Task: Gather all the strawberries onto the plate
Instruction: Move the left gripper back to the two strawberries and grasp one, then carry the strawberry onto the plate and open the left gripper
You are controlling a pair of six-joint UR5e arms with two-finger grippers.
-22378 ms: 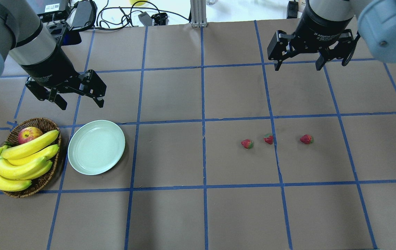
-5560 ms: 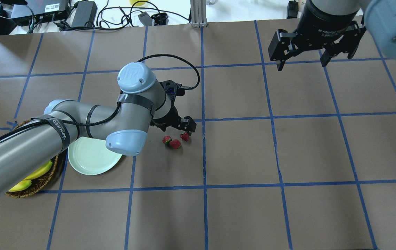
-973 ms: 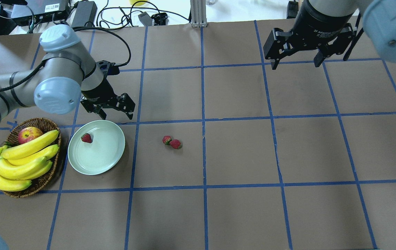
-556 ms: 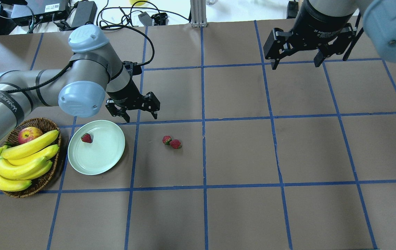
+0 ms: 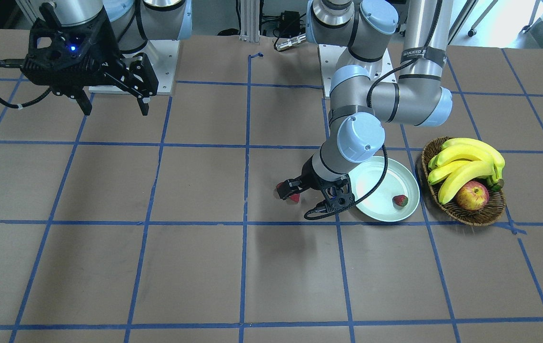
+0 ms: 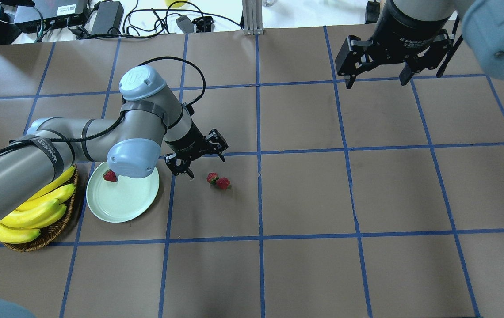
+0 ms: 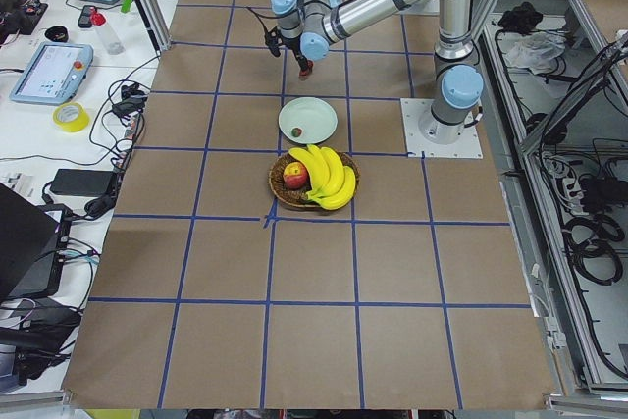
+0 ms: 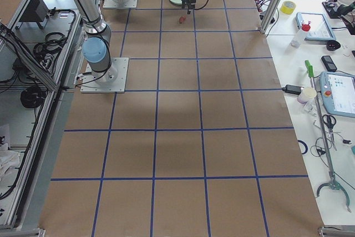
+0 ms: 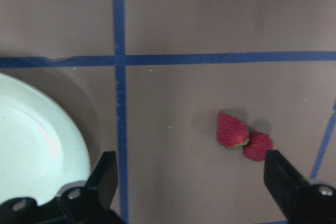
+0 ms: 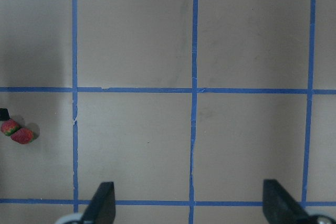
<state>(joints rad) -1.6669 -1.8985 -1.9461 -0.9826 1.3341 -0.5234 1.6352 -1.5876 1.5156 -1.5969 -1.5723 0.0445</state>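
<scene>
Progress: one small red strawberry (image 6: 110, 176) in round pale-green plate (image 6: 119, 207); two touching strawberries (image 6: 218, 181) left on brown table (image 6: 305, 198). Left gripper (image 6: 208, 168) spread wide, empty, beside them; right gripper (image 6: 376, 84) likewise spread, empty.

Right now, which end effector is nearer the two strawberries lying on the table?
Left. The left end effector hangs open close beside the two strawberries, on their plate side. The right end effector is far off, near the table's far edge.

From overhead, one strawberry (image 6: 110, 176) lies in the plate (image 6: 121, 205) at 11 o'clock. Two strawberries (image 6: 223, 183) touch on the table (image 6: 305, 198) at the plate's 3 o'clock, the basket (image 6: 55, 229) at 9.
</scene>
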